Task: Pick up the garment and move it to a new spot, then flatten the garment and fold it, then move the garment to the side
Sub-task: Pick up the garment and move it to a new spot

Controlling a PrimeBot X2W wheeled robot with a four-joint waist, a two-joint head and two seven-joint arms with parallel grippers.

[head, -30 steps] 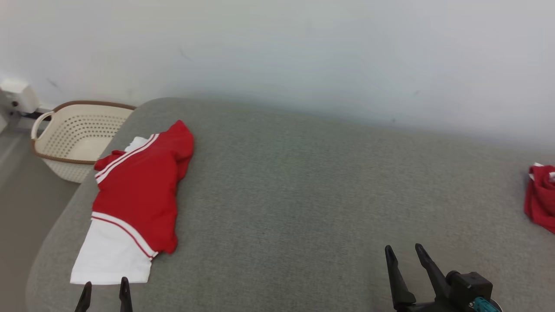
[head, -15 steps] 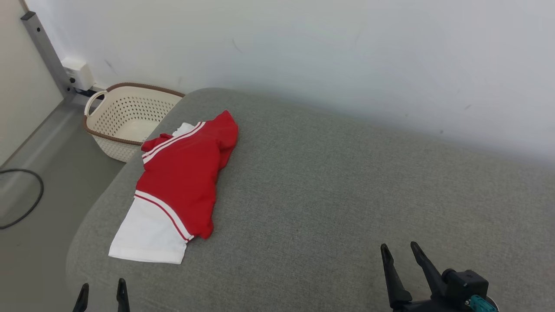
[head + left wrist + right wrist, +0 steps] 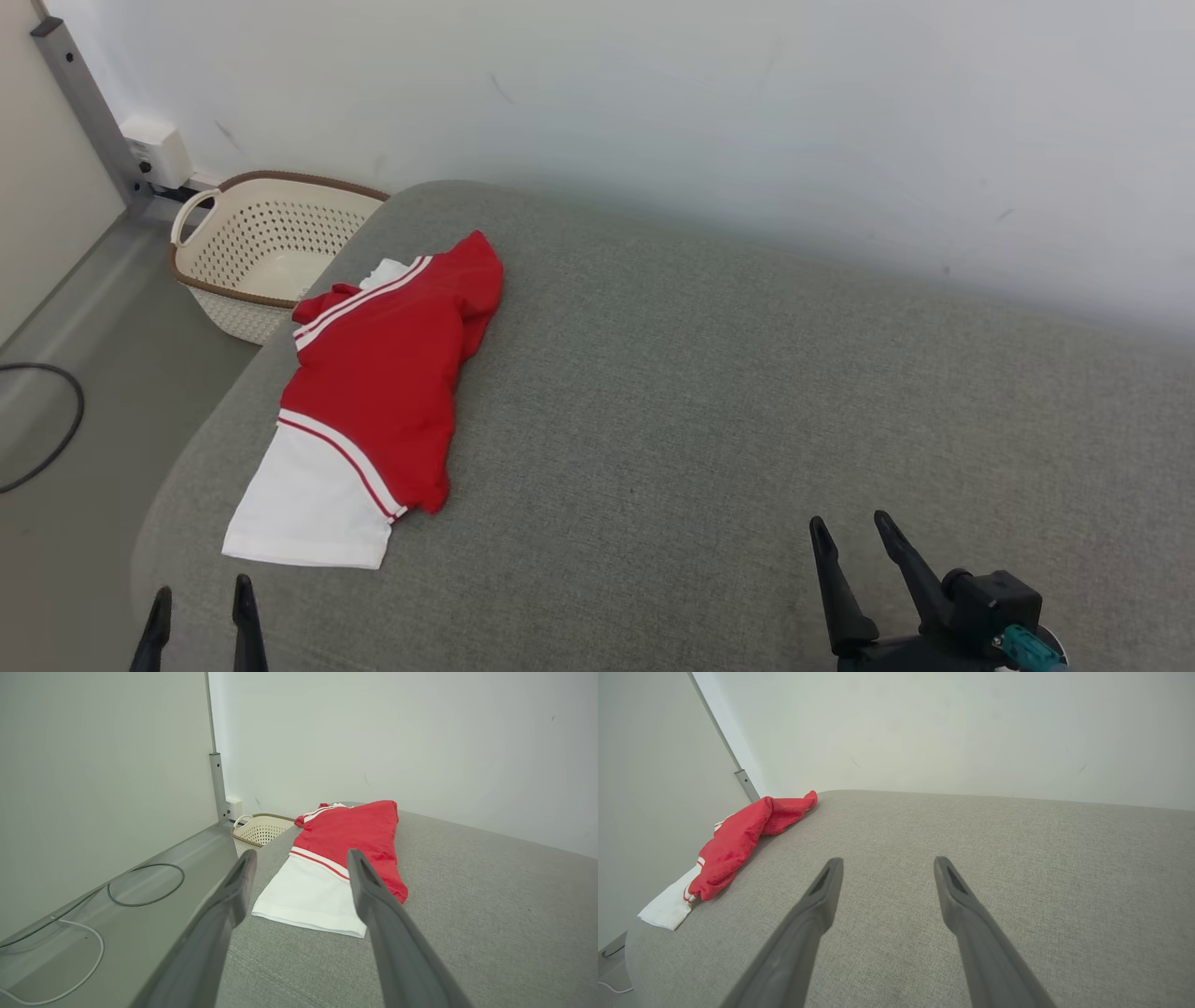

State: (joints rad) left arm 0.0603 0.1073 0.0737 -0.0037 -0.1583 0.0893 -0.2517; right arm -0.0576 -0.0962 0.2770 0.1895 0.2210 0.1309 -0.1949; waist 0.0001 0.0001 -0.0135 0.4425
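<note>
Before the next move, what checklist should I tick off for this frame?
1. Left gripper open and empty: ok.
2. Right gripper open and empty: ok.
3. Red-and-white fabric garment on the grey upholstered surface: ok, near its left edge.
4. Garment lying flat: not ok, red part bunched.
5. Bare surface between left gripper and garment: ok.
</note>
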